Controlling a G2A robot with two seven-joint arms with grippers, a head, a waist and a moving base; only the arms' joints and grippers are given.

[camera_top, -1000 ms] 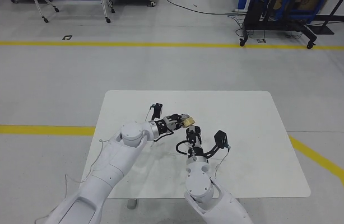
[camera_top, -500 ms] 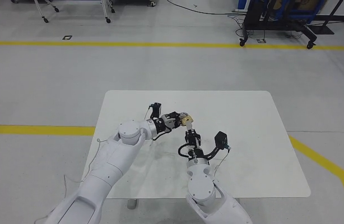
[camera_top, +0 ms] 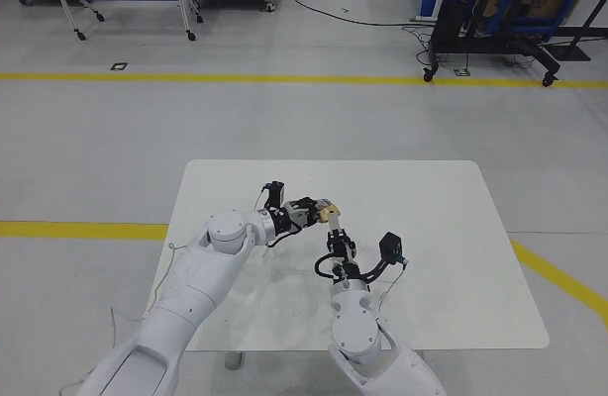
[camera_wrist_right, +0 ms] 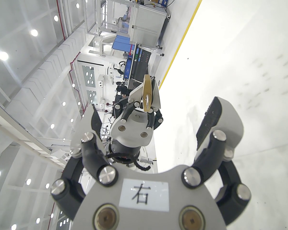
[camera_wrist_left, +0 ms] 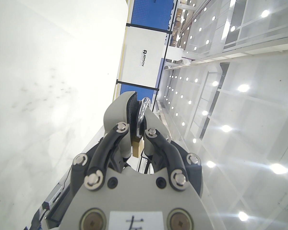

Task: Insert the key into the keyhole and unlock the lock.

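Left fingers [camera_wrist_left: 117, 116] clamped on padlock [camera_wrist_left: 137, 147] shackle, steadying it toward right fingers [camera_wrist_right: 219, 120] for access; those spread wide, empty.

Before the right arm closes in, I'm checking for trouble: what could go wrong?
The small brass padlock is pinched only between the left gripper's fingers, so a push or turn might twist it loose. The right gripper hangs open, apart from it, so closing could miss or knock it.

Brass-gold lock [camera_wrist_right: 147, 91], silver shackle [camera_wrist_left: 142, 111], white table [camera_top: 438, 203]
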